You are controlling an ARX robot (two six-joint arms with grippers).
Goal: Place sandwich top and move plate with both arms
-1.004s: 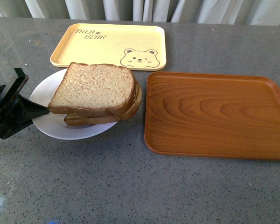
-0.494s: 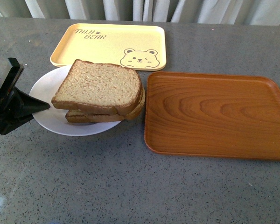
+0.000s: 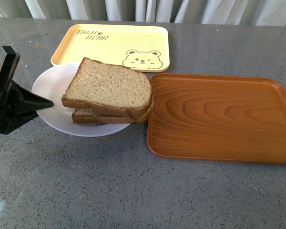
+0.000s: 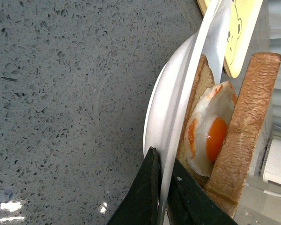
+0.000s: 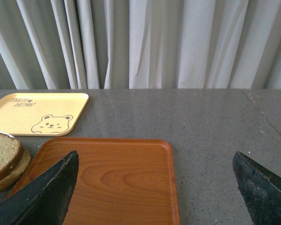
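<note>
The white plate [image 3: 50, 88] sits left of centre in the front view, carrying a sandwich with the brown sandwich top [image 3: 109, 88] lying on it. My left gripper [image 3: 40, 104] is shut on the plate's left rim. In the left wrist view the gripper [image 4: 163, 187] pinches the thin rim of the plate [image 4: 171, 108]; a fried egg [image 4: 208, 136] shows between the lower slice and the sandwich top [image 4: 248, 117]. My right gripper [image 5: 154, 176] is open and empty above the brown tray, not seen in the front view.
A brown wood-grain tray [image 3: 219, 117] lies right of the plate, its left edge touching the sandwich; it also shows in the right wrist view [image 5: 117, 173]. A yellow bear tray [image 3: 112, 47] lies behind the plate. Grey curtains hang at the table's far edge.
The left gripper has pulled the plate with the sandwich to the right and slightly back, so the sandwich now reaches the brown tray's edge.
</note>
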